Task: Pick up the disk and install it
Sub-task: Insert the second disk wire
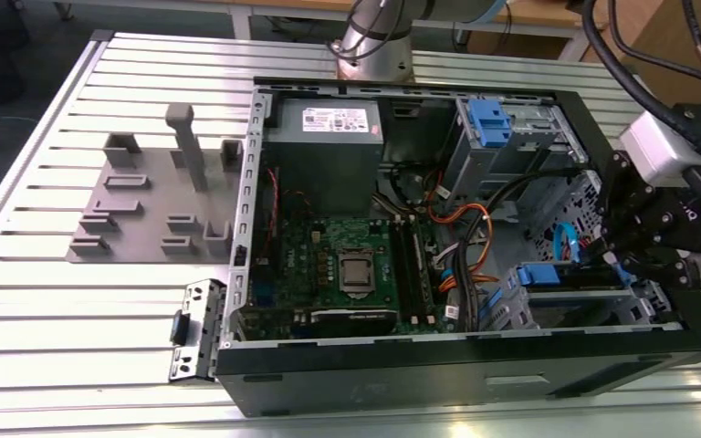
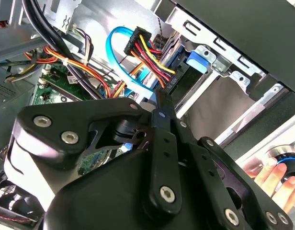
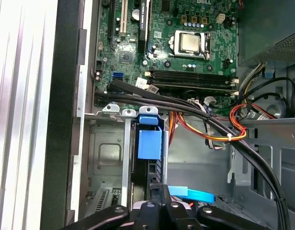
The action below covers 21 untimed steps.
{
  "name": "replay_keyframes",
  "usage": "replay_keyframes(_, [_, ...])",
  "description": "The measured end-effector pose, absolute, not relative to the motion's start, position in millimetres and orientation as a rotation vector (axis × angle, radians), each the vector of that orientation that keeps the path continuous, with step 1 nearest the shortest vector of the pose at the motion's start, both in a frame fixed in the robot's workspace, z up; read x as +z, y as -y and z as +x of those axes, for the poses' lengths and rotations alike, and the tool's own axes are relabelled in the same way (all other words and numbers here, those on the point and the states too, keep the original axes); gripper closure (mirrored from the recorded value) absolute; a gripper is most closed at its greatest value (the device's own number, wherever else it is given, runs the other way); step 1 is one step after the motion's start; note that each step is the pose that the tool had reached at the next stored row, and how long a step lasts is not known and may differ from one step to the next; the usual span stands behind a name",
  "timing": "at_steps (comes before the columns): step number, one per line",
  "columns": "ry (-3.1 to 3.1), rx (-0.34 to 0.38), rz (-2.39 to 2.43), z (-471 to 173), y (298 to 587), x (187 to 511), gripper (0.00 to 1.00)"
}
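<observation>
The disk (image 1: 570,279) sits edge-on in the lower drive cage at the exterior view's right of the open computer case, its blue carrier tab (image 3: 150,143) pointing toward the motherboard. That tab (image 2: 198,62) also appears in the second wrist view at the cage's mouth. My gripper (image 1: 619,260) is at the disk's outer end, just inside the case wall. Its black fingers stand close together on that end (image 3: 159,194), with the tips (image 2: 159,98) beside the cable connectors.
The grey power supply box (image 1: 324,137) and a blue bracket (image 1: 487,119) on the upper cage lie at the back. Orange and black cables (image 1: 460,228) cross beside the motherboard (image 1: 350,265). A blue cable (image 3: 193,195) hangs near my fingers. A grey fixture (image 1: 156,201) stands outside. A person's hand (image 2: 277,177) rests nearby.
</observation>
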<state>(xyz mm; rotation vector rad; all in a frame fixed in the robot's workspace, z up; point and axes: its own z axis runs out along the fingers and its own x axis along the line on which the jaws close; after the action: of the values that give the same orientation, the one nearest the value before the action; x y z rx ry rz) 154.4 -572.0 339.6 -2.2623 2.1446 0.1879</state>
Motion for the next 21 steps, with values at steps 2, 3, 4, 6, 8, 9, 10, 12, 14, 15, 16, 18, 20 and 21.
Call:
replay_keyframes(2, [-2.145,0.190,-2.263,154.5,572.0,338.7,0.90])
replay_keyframes(3, [-2.146,0.192,-2.264,154.9,572.0,337.6,0.90])
replay_keyframes(4, [-2.147,0.194,-2.265,155.3,572.0,336.4,0.90])
replay_keyframes(6, [-2.150,0.200,-2.267,156.4,572.0,334.0,0.90])
replay_keyframes(8, [-2.152,0.203,-2.268,157.0,572.1,332.2,0.90])
replay_keyframes(9, [-2.152,0.204,-2.269,157.4,572.2,331.3,0.90])
replay_keyframes(10, [-2.153,0.206,-2.269,157.8,572.3,330.4,0.90])
replay_keyframes(12, [-2.153,0.210,-2.269,158.9,572.8,329.1,0.90])
replay_keyframes(14, [-2.152,0.210,-2.268,160.3,572.6,329.1,0.90])
replay_keyframes(15, [-2.152,0.211,-2.268,161.0,572.6,329.6,0.90])
replay_keyframes(16, [-2.151,0.212,-2.267,161.8,572.5,330.5,0.90])
replay_keyframes(18, [-2.150,0.214,-2.267,163.9,572.5,332.9,0.90])
replay_keyframes(20, [-2.152,0.211,-2.268,166.4,572.6,337.3,0.90])
replay_keyframes(21, [-2.152,0.212,-2.268,167.8,572.6,338.5,0.90])
